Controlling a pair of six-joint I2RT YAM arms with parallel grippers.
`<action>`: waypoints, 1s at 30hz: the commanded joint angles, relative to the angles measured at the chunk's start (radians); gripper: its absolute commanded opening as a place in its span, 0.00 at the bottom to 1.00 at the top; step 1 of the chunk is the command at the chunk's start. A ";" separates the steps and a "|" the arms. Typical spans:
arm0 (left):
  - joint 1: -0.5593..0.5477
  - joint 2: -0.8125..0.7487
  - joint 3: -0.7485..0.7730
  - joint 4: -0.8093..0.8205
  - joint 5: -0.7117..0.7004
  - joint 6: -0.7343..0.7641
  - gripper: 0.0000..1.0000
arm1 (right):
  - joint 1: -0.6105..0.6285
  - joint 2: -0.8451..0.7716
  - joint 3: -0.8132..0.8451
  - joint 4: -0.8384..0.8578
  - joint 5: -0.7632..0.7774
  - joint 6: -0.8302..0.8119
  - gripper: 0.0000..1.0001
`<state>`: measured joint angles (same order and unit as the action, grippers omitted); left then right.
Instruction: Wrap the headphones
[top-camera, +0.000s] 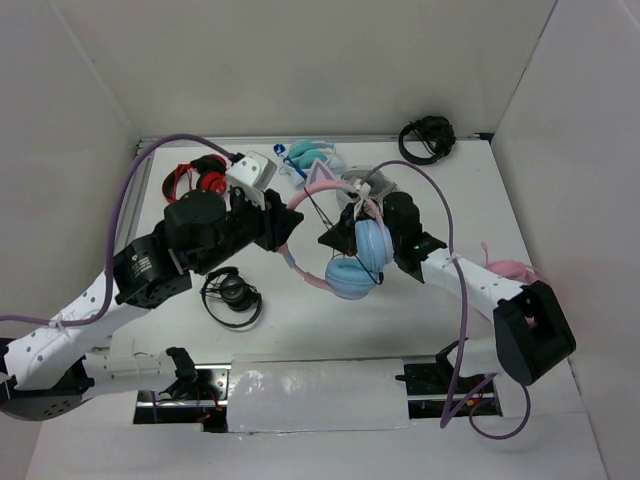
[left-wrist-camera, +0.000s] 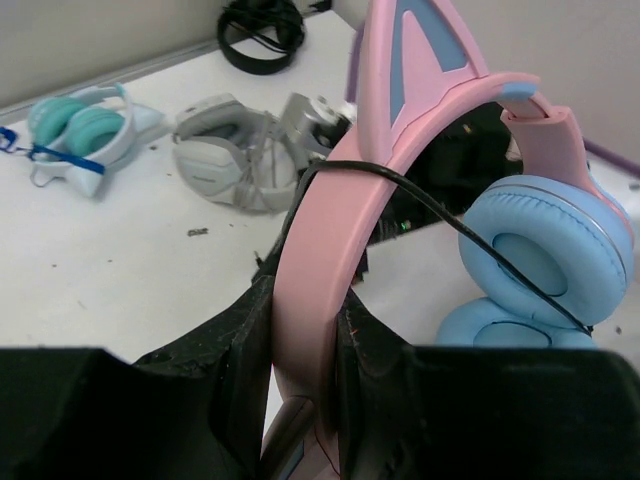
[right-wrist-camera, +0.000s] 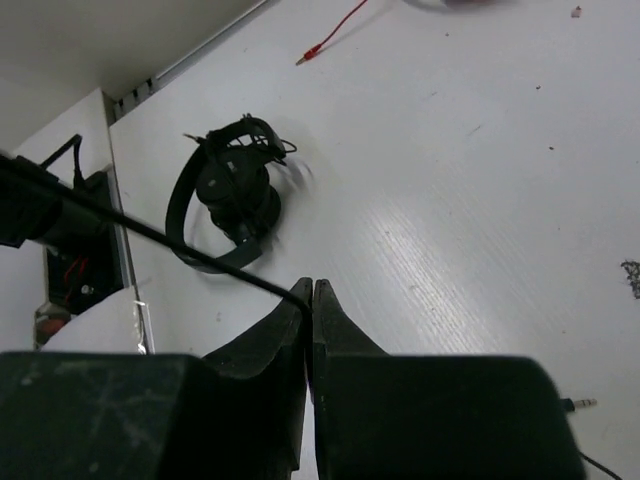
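Note:
The headphones (top-camera: 352, 277) have a pink cat-ear headband and light blue ear cups (top-camera: 373, 246), and are held up above the table's middle. My left gripper (top-camera: 289, 226) is shut on the pink headband (left-wrist-camera: 318, 215), which fills the gap between its jaws (left-wrist-camera: 305, 305). The thin black cable (left-wrist-camera: 420, 197) crosses over the headband toward the ear cups (left-wrist-camera: 537, 252). My right gripper (top-camera: 332, 238) is lower than the headband. In the right wrist view it is shut (right-wrist-camera: 310, 290) on the cable (right-wrist-camera: 150, 232), which runs off taut to the left.
Other headphones lie around: red-and-black (top-camera: 197, 180) at back left, teal-and-white (top-camera: 310, 156) at the back, grey (left-wrist-camera: 235, 160) behind the held pair, black (top-camera: 427, 137) in the back right corner, black (top-camera: 232, 296) at front left, all-pink (top-camera: 510, 270) at right. White walls enclose the table.

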<state>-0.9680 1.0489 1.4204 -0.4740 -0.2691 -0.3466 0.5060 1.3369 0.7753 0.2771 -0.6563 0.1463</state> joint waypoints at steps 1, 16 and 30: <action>-0.011 0.005 0.133 0.163 -0.139 -0.037 0.00 | 0.023 0.045 -0.070 0.124 -0.008 0.025 0.10; -0.011 0.184 0.505 -0.055 -0.035 -0.023 0.00 | 0.157 0.330 -0.007 0.450 0.149 0.107 0.35; -0.011 0.207 0.660 -0.144 0.013 -0.014 0.00 | 0.226 0.610 0.231 0.439 0.250 0.147 0.44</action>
<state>-0.9733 1.2629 2.0361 -0.6975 -0.2646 -0.3428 0.7235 1.9247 0.9592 0.6876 -0.4595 0.2920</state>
